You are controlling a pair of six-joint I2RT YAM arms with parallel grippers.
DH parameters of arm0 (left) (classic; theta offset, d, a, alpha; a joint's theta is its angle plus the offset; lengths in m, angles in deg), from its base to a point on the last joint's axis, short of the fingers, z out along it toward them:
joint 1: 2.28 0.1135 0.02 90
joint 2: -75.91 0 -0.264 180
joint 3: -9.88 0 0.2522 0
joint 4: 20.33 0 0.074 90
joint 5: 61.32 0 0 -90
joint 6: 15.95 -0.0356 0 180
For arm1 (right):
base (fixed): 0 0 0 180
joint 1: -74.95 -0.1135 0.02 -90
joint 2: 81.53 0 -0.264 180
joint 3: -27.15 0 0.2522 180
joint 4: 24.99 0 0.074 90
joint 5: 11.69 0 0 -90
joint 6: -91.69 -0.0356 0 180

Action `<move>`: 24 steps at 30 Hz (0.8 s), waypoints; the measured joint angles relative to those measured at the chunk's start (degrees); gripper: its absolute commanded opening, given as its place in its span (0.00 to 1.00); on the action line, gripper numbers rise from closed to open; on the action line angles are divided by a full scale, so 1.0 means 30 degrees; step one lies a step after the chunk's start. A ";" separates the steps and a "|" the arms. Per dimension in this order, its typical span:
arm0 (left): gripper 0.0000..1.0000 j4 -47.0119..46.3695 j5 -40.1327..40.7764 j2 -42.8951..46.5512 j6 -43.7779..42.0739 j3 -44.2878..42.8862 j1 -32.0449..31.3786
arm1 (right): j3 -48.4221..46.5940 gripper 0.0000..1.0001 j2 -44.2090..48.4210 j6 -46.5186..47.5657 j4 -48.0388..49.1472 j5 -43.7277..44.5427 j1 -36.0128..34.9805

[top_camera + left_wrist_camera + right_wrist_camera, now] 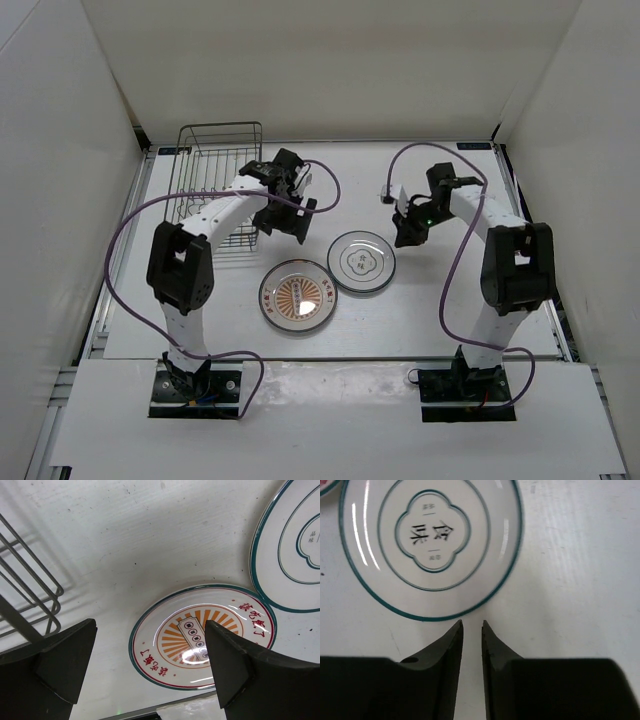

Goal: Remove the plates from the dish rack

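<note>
Left tool (150,625) gapes just beside the dish rack's (215,175) wire edge.

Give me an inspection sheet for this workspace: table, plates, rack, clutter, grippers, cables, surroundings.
Surface: white table, a few small dark specks.
Job's things: orange-centred plate and white plate lie flat on the table, side by side; wire rack at far left, no plate seen inside, partly hidden by the left arm.
Clutter: nothing seen.
Grippers: left gripper open, empty, beside the rack; right gripper nearly shut, empty, beside the white plate.
Cables: purple cables loop along both arms.
Surroundings: white walls on three sides.
</note>
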 measured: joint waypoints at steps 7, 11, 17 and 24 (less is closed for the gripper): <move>1.00 -0.2142 0.0153 0.2630 -0.0612 0.1960 0.0306 | -0.2586 0.43 0.0342 -0.6171 0.0233 0.3585 0.0889; 1.00 -0.4284 0.0153 0.5974 -0.0838 0.4816 0.0852 | -0.3898 0.51 0.0663 -0.9464 0.0226 0.6849 0.1246; 1.00 -0.6069 0.0670 1.0244 -0.1086 0.8721 0.2514 | -0.4175 0.62 0.2645 -1.2495 0.0044 0.9981 0.1632; 1.00 -0.7074 0.1953 1.3930 -0.0721 1.3143 0.3577 | -0.4437 0.73 0.4262 -1.4957 -0.0007 1.1118 0.1552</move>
